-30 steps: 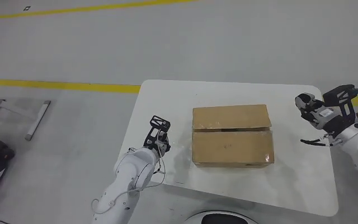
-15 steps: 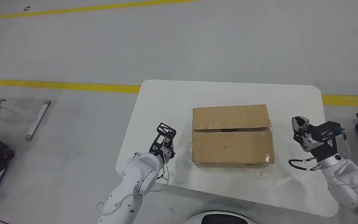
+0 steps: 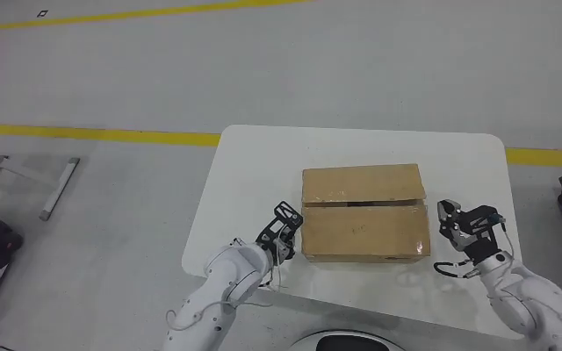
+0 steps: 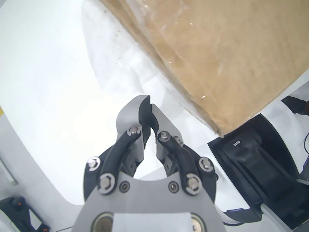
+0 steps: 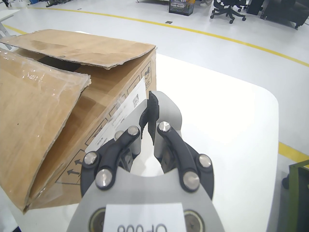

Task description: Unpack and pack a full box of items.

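A brown cardboard box (image 3: pixel 363 213) stands in the middle of the white table (image 3: pixel 263 167), its two top flaps folded down with a dark slit between them. My left gripper (image 3: pixel 286 221) hangs just off the box's left side, near its front corner, shut with nothing held (image 4: pixel 150 107). The box (image 4: pixel 217 49) looms beside it, with clear tape on the cardboard. My right gripper (image 3: pixel 458 218) sits just off the box's right side, also shut and empty (image 5: pixel 150 105). There the box (image 5: pixel 79 78) shows a white label and loosely lifted flaps.
The table's front edge (image 3: pixel 395 314) runs close behind both arms. Bare tabletop lies behind the box and on either side of it. Yellow floor lines (image 3: pixel 105 134) cross beyond the table, and office chairs (image 5: pixel 229 3) and racks stand far off.
Both arms have come in toward the box. The left gripper moved right to the box's left side; the right gripper moved down and left to its right side. The box has not moved.
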Controlling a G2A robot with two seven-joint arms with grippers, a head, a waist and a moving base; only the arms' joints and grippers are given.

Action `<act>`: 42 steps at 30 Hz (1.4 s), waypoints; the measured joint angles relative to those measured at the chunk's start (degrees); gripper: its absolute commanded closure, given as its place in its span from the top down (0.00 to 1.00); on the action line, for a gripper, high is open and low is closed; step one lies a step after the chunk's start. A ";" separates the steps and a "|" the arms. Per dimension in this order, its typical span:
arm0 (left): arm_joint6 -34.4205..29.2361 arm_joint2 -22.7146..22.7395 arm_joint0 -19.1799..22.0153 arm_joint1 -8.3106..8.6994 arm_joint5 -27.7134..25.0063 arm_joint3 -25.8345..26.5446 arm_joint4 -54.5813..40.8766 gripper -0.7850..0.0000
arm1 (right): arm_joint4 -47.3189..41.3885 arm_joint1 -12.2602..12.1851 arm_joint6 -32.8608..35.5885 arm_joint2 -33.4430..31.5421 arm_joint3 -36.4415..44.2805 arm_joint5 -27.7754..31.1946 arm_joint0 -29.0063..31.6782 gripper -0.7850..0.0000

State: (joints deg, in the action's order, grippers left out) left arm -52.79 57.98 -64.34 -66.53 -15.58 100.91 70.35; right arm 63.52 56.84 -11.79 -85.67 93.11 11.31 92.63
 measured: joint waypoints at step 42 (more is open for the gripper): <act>6.52 -2.63 -0.34 -0.69 -5.24 0.38 2.17 0.00 | 2.71 1.39 0.33 -2.65 9.32 2.81 11.27 0.00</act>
State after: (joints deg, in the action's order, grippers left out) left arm -46.27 55.35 -64.69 -67.22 -20.82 101.29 72.53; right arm 66.23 58.23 -11.46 -88.32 102.44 14.12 103.90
